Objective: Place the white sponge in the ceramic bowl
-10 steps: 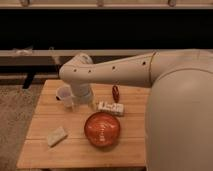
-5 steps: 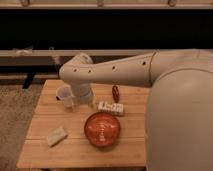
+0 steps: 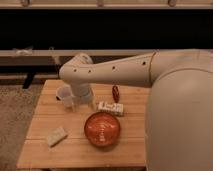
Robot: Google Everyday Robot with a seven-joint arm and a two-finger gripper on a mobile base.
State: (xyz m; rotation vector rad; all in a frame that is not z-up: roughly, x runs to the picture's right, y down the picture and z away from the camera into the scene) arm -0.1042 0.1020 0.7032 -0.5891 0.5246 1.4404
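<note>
The white sponge (image 3: pixel 56 135) lies flat on the front left of the wooden table (image 3: pixel 75 152). The ceramic bowl (image 3: pixel 102 128), orange-red and glossy with rings inside, stands to the sponge's right near the table's middle front; it is empty. My white arm reaches in from the right, and its wrist bends down over the back left of the table. My gripper (image 3: pixel 82 103) hangs there, right beside a translucent plastic cup (image 3: pixel 64 95), behind and left of the bowl and well behind the sponge. It holds nothing that I can see.
A white oblong packet with dark marks (image 3: pixel 110 107) lies just behind the bowl. A small red object (image 3: pixel 116 93) stands behind the packet. My arm's bulk covers the table's right side. A dark shelf and rail run behind the table; carpet lies to the left.
</note>
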